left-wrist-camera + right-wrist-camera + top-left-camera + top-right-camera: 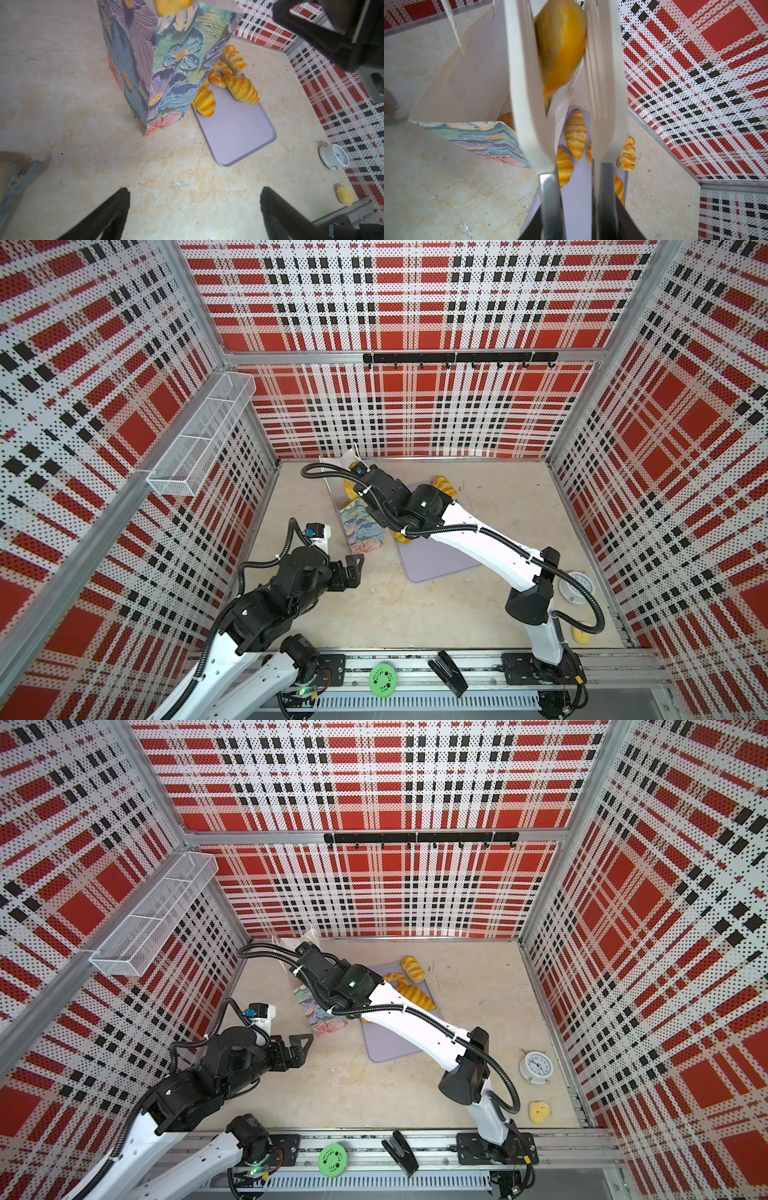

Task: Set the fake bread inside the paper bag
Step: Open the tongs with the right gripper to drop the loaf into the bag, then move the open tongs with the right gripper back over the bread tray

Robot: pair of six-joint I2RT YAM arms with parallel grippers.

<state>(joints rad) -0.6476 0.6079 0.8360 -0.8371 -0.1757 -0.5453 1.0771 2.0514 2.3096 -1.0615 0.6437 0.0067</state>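
Sitting inside right hand (560,18), fake bread (560,49) above paper bag (473,83).

Fake bread (242,91) is golden-yellow striped; paper bag (145,62) pastel floral; tray (239,133) lavender.

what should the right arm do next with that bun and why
Probably open the right end effector fully so the bun drops. The bun sits between its fingers, apparently above the paper bag and its open white-lined mouth. More pastries wait on the lavender tray.
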